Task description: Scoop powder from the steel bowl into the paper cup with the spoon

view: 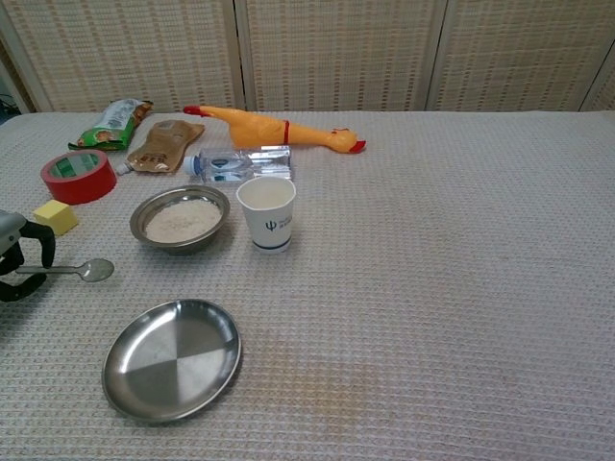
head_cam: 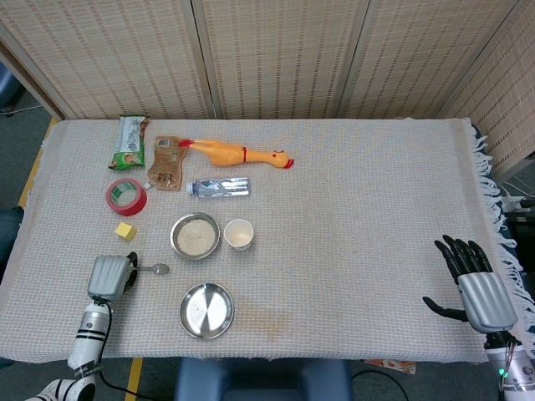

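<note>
Spoon (view: 82, 270) in left robot hand (view: 13, 257), table edge

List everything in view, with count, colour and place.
steel bowl: 1, silver, powder inside, left of cup
paper cup: 1, white, centre-left
spoon: 1, silver, in left hand
steel plate: 1, silver, near edge
yellow cube: 1, left side
tape roll: 1, red, far left
water bottle: 1, clear, lying behind cup
rubber chicken: 1, yellow, far side
brown pouch: 1, beside chicken
green packet: 1, far left
left hand: grey, holds spoon handle
right hand: black-grey, fingers apart, right edge
</note>
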